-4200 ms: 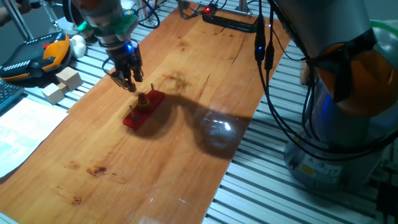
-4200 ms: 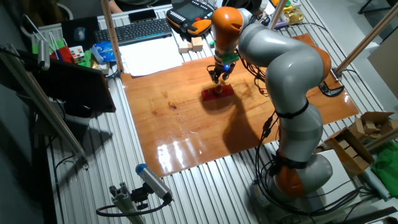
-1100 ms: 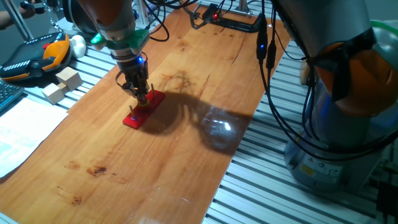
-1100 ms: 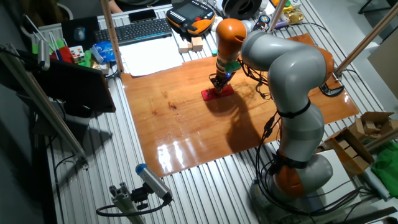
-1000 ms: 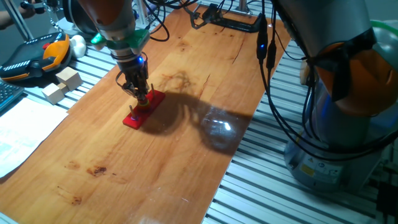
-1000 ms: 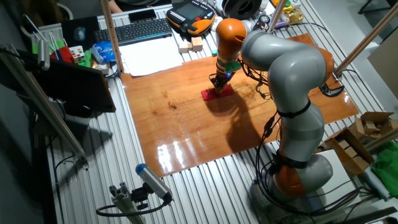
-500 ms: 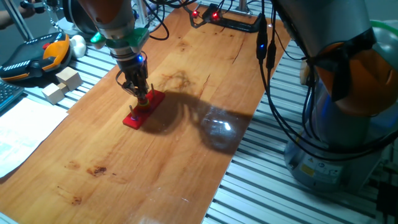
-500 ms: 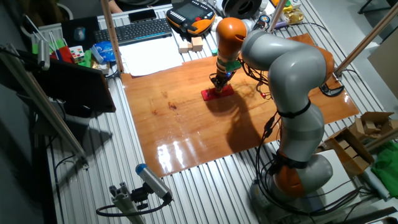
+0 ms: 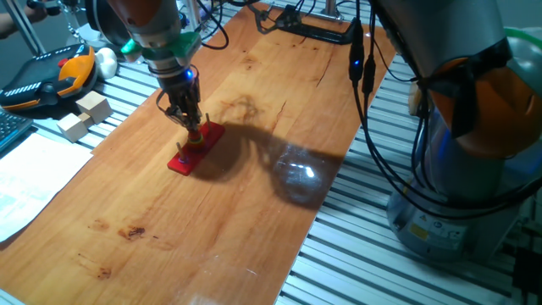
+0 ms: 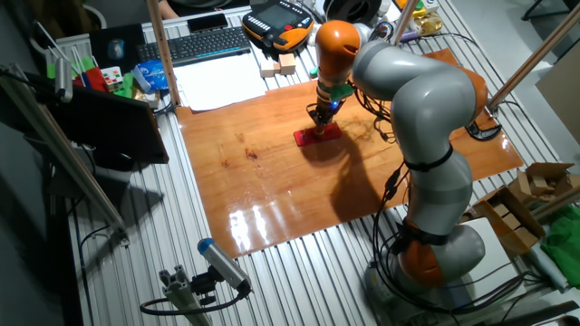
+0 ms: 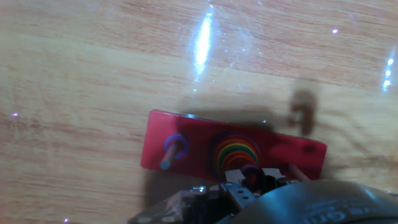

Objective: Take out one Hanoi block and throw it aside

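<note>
A red Hanoi base (image 9: 188,154) lies on the wooden board (image 9: 254,195); it also shows in the other fixed view (image 10: 317,136). In the hand view the base (image 11: 186,134) carries a stack of coloured rings (image 11: 234,151) on its middle peg and a purple ring (image 11: 175,144) on the left peg. My gripper (image 9: 194,130) stands just above the stack, fingers close together. In the hand view a small purple Hanoi block (image 11: 252,176) sits between my fingertips (image 11: 231,180), slightly off the stack's centre.
Wooden cubes (image 9: 85,114), an orange teach pendant (image 9: 51,74) and papers (image 9: 30,182) lie left of the board. A black bar device (image 9: 318,30) sits at the far end. A keyboard (image 10: 204,43) is beyond the board. The arm's own base (image 9: 461,178) stands at the right.
About four seconds ago the gripper hung above and left of the base; it then came down onto the ring stack. In the last half second it has lifted slightly.
</note>
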